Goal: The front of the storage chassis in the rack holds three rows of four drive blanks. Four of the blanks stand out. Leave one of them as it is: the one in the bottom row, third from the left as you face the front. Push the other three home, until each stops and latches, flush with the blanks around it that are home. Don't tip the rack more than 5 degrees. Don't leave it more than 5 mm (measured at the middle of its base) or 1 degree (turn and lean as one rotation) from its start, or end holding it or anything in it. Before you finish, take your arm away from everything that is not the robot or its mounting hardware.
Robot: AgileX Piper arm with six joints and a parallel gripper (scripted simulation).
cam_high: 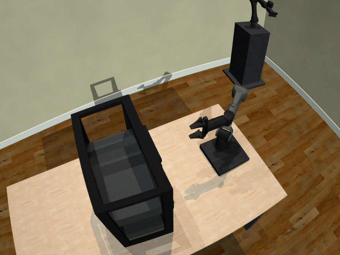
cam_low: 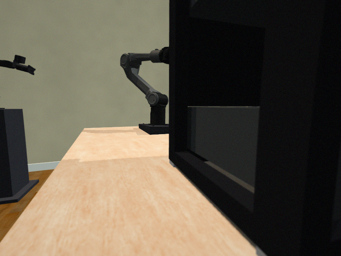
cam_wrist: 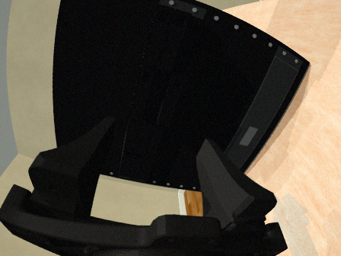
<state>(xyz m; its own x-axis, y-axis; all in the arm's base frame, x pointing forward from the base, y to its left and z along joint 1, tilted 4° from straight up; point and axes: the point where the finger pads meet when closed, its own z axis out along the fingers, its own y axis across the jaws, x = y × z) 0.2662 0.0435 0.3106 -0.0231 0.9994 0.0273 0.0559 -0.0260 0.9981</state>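
The black rack (cam_high: pixel 120 167) stands on the left half of the light wooden table. Its front faces my arm and shows in the wrist view as a very dark panel (cam_wrist: pixel 163 84); the drive blanks cannot be told apart there. In the overhead view small dark pieces (cam_high: pixel 153 149) stand out from the front face. My gripper (cam_high: pixel 195 130) is open and empty, in the air well short of the rack's front and pointed at it. In the wrist view the two fingers frame the panel's lower part. In the side view the rack (cam_low: pixel 253 124) hides the gripper.
My arm's base plate (cam_high: pixel 223 155) sits on the table's right side. A tall dark pedestal (cam_high: pixel 248 53) with a second arm stands on the floor behind it. A grey chassis body (cam_low: pixel 224 143) shows through the rack's side opening.
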